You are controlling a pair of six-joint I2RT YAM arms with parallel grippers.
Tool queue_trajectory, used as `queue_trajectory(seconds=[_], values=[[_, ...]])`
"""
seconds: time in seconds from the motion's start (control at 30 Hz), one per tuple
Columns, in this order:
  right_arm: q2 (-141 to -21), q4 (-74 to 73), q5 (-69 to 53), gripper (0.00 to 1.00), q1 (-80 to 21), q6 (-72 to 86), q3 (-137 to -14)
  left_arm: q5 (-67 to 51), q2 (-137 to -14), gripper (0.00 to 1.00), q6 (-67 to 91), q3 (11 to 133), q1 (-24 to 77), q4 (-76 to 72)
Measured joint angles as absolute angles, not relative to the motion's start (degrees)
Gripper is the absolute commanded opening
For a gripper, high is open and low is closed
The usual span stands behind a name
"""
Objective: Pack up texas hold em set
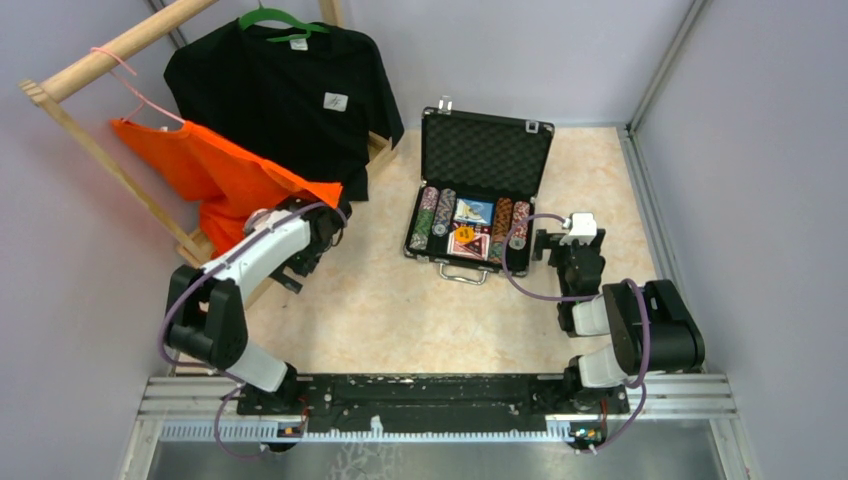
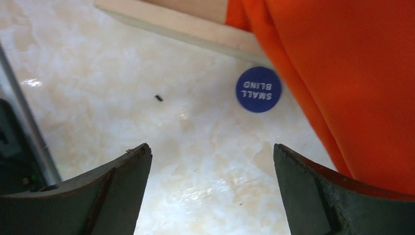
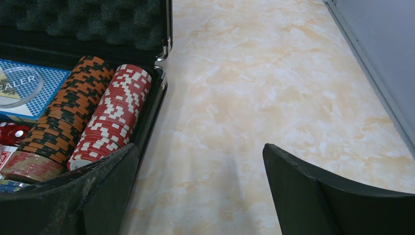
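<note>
The black case (image 1: 428, 238) lies open in the middle of the table, its foam-lined lid (image 1: 487, 155) upright at the back. It holds rows of striped chips (image 1: 430, 215), cards and tokens. In the right wrist view I see red-and-white chips (image 3: 115, 112), orange-and-black chips (image 3: 68, 112), a round dealer token (image 3: 17, 85) and red dice (image 3: 12, 132). My right gripper (image 3: 200, 147) is open and empty just right of the case (image 3: 159, 100). A blue round "SMALL BLIND" token (image 2: 258, 89) lies on the table by the orange cloth. My left gripper (image 2: 210, 149) is open and empty, a little short of it.
An orange garment (image 1: 220, 170) and a black T-shirt (image 1: 285, 95) hang from a wooden rack (image 1: 110, 50) at the back left. The rack's wooden base (image 2: 186, 27) and the orange cloth (image 2: 352, 73) border the token. Grey walls enclose the table.
</note>
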State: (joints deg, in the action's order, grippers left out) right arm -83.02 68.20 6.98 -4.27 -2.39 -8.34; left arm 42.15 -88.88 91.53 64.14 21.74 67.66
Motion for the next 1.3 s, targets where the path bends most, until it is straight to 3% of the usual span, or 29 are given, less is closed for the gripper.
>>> queue_trajectory(seconds=[0.33,0.53,0.8,1.3], values=[[-83.0,68.2,7.0,0.99,-4.3,-2.4,-8.3,42.2,-85.8,0.99,96.1,66.2,27.6,76.9],[-83.0,68.2,7.0,0.99,-4.3,-2.4,-8.3,42.7,-86.3,0.99,94.8,69.4,31.1,77.0],[-83.0,68.2,7.0,0.99,-4.3,-2.4,-8.3,42.0,-80.5,0.99,92.1,63.0,35.4,75.2],[-83.0,68.2,7.0,0.99,-4.3,-2.4,-8.3,44.2,-77.5,0.99,87.1,62.0,37.9,71.5]])
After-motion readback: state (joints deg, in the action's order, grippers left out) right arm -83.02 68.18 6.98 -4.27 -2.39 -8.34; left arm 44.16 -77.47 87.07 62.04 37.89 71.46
